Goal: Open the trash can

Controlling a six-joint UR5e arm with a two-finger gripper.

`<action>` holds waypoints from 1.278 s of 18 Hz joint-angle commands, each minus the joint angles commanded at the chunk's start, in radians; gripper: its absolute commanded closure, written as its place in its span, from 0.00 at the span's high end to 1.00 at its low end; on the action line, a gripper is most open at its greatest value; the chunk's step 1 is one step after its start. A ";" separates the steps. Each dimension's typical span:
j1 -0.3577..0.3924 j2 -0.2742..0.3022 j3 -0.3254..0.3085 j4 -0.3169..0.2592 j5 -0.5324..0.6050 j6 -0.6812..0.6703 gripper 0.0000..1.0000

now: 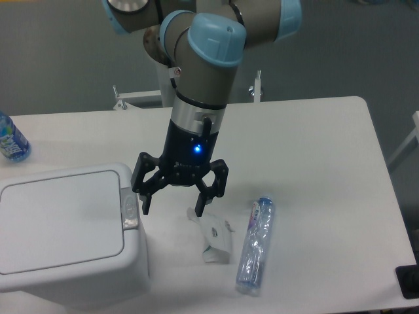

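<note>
The white trash can stands at the lower left of the table. Its flat rectangular lid is closed. A small grey push-button latch sits on its right edge. My gripper hangs from the arm just right of the can, pointing down. Its two black fingers are spread open and hold nothing. The left fingertip is close beside the latch, slightly above and right of it; I cannot tell whether it touches.
A crumpled white wrapper lies on the table below the gripper. An empty clear plastic bottle lies right of it. A blue bottle stands at the left edge. A dark object sits at the lower right corner.
</note>
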State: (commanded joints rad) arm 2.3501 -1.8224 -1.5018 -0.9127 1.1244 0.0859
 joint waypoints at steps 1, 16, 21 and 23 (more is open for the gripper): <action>0.000 0.002 0.002 0.000 0.000 0.000 1.00; -0.015 -0.009 0.000 0.000 0.005 0.002 1.00; -0.015 -0.009 0.000 0.000 0.005 0.002 1.00; -0.014 -0.008 0.011 0.000 0.008 0.009 1.00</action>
State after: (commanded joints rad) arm 2.3362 -1.8300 -1.4911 -0.9127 1.1320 0.0951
